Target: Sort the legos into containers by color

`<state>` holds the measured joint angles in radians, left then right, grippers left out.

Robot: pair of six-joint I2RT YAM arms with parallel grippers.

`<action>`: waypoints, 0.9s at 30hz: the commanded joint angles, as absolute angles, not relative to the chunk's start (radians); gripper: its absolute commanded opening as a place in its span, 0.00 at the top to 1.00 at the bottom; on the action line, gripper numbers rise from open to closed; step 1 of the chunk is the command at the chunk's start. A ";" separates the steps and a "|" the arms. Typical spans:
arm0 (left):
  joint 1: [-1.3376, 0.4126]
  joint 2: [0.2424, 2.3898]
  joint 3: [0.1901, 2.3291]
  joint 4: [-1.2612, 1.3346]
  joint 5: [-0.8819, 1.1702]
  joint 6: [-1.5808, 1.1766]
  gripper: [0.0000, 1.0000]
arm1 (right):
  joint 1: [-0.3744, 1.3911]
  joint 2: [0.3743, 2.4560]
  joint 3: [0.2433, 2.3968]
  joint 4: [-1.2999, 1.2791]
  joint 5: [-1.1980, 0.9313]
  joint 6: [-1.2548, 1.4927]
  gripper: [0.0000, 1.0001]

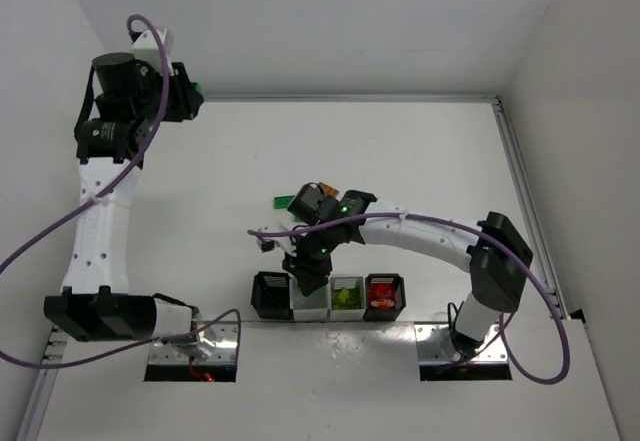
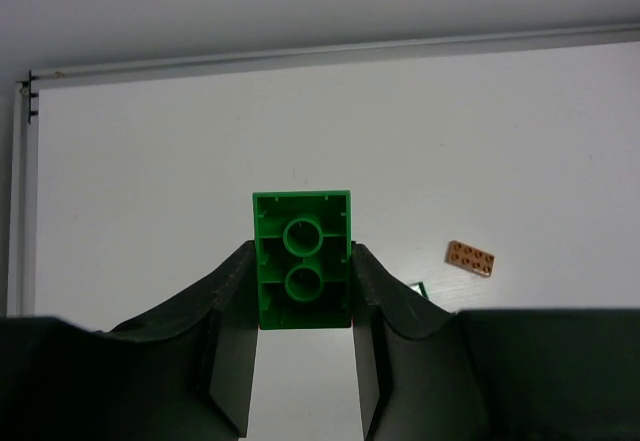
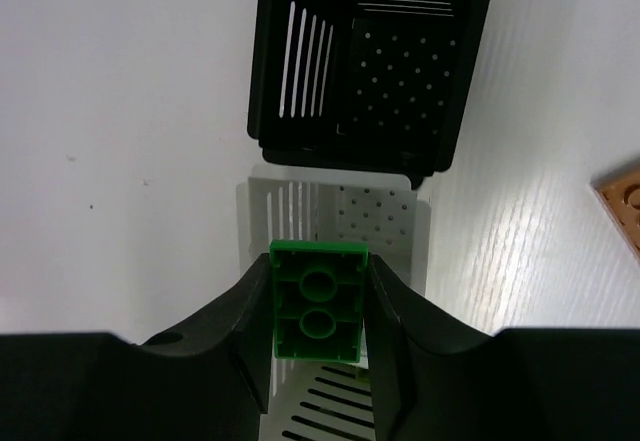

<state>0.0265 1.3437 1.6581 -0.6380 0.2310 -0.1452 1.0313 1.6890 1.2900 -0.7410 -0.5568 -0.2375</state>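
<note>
White tabletop (image 1: 400, 151), white walls (image 1: 330, 21), left fingers (image 2: 232, 311) clamping a green brick (image 2: 302, 261), right fingers (image 3: 250, 331) clamping a second green brick (image 3: 318, 306).

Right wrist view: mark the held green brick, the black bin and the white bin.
green brick (image 3: 320, 311), right wrist view, hollow underside.
black bin (image 3: 300, 61), right wrist view, slotted side wall.
white bin (image 3: 290, 211), right wrist view, slotted side wall.

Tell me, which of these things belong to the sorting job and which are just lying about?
Job: green brick in the left gripper; second green brick in the right gripper; orange-brown brick; four bins.
Just there: base plates; purple cables.
</note>
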 commanded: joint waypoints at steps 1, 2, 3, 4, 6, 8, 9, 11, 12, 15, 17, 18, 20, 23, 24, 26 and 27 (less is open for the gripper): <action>0.067 1.257 1.614 -0.706 0.353 -0.086 0.99 | 1.061 1.712 1.338 -0.718 -0.540 -0.262 0.66; 0.067 1.212 1.600 -0.716 0.388 -0.065 0.99 | 1.062 1.724 1.338 -0.718 -0.540 -0.262 0.64; 0.067 1.192 1.588 -0.716 0.402 -0.043 0.99 | 1.062 1.724 1.338 -0.718 -0.540 -0.253 0.59; 0.067 1.175 1.566 -0.727 0.402 -0.010 0.99 | 1.062 1.724 1.338 -0.709 -0.540 -0.241 0.56; 0.067 1.131 1.555 -0.739 0.413 0.012 0.99 | 1.051 1.724 1.316 -0.699 -0.540 -0.230 0.52; 0.067 1.106 1.528 -0.750 0.429 0.046 0.99 | 1.039 1.714 1.304 -0.690 -0.552 -0.221 0.48; 0.067 1.077 1.528 -0.750 0.439 0.058 0.98 | 1.039 1.704 1.292 -0.690 -0.552 -0.209 0.44; 0.067 1.045 1.490 -0.750 0.480 0.089 0.98 | 1.029 1.674 1.282 -0.678 -0.529 -0.196 0.42; 0.067 1.019 1.480 -0.750 0.497 0.101 0.98 | 1.019 1.663 1.282 -0.669 -0.509 -0.184 0.42; 0.067 0.976 1.442 -0.764 0.572 0.175 0.94 | 0.942 1.614 1.282 -0.644 -0.500 -0.127 0.42; 0.067 0.960 1.430 -0.807 0.635 0.253 0.91 | 0.873 1.586 1.292 -0.634 -0.521 -0.101 0.43; 0.055 0.960 1.430 -0.828 0.653 0.276 0.91 | 0.833 1.586 1.292 -0.617 -0.534 -0.063 0.44; 0.028 0.975 1.449 -0.885 0.690 0.374 0.91 | 0.705 1.575 1.292 -0.578 -0.552 -0.022 0.44; -0.038 1.003 1.471 -0.982 0.718 0.471 0.91 | 0.537 1.575 1.281 -0.543 -0.601 0.044 0.44; -0.067 1.015 1.485 -1.018 0.709 0.485 0.91 | 0.507 1.575 1.281 -0.543 -0.610 0.054 0.44; -0.185 1.074 1.511 -1.054 0.674 0.509 0.91 | 0.454 1.575 1.281 -0.543 -0.611 0.054 0.44; -0.231 1.100 1.523 -1.096 0.610 0.509 0.93 | 0.443 1.585 1.281 -0.543 -0.595 0.064 0.44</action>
